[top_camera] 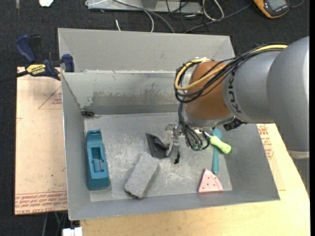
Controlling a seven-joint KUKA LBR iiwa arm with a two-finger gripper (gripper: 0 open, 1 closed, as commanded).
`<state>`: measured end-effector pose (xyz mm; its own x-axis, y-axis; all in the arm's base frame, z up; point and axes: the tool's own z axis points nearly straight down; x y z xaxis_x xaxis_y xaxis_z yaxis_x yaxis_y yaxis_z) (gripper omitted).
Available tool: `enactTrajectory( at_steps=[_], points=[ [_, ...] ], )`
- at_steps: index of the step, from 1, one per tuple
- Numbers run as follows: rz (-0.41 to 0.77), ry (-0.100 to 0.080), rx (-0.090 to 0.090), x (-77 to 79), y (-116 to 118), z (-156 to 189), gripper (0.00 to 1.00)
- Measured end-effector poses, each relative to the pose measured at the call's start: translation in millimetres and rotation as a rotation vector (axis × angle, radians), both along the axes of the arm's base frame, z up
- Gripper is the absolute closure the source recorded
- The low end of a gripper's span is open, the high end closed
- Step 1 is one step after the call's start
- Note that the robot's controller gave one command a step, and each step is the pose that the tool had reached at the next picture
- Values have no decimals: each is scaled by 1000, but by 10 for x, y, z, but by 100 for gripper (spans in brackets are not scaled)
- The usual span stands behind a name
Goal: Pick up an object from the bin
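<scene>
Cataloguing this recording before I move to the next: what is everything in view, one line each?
bin: one, grey metal, centre of view
dispenser-like thing: one, blue, bin's left side
block: one, grey, oblong, lower middle
crumpled piece: one, black, bin's centre
triangle: one, pink, dotted, lower right
stick: one, teal, right side
tool: one, green-handled, across the teal stick
gripper: one, low beside the black piece
arm: one, grey, orange cover, from the right

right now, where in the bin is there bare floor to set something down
Bare bin floor lies along the back wall, behind the long blue plastic dispenser and black crumpled piece, and in front between the grey rectangular foam block and pink triangular pad. Crowded around the pincer and green-handled tool.
</scene>
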<state>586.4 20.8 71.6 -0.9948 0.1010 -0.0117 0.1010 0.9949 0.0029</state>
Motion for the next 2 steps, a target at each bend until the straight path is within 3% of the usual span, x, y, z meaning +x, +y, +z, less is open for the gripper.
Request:
enactTrajectory(
  at_steps=[1,2],
  points=[
    [4,4,1,-48,46,594,100],
    [59,7,0,-195,-35,1272,100]
  ],
)
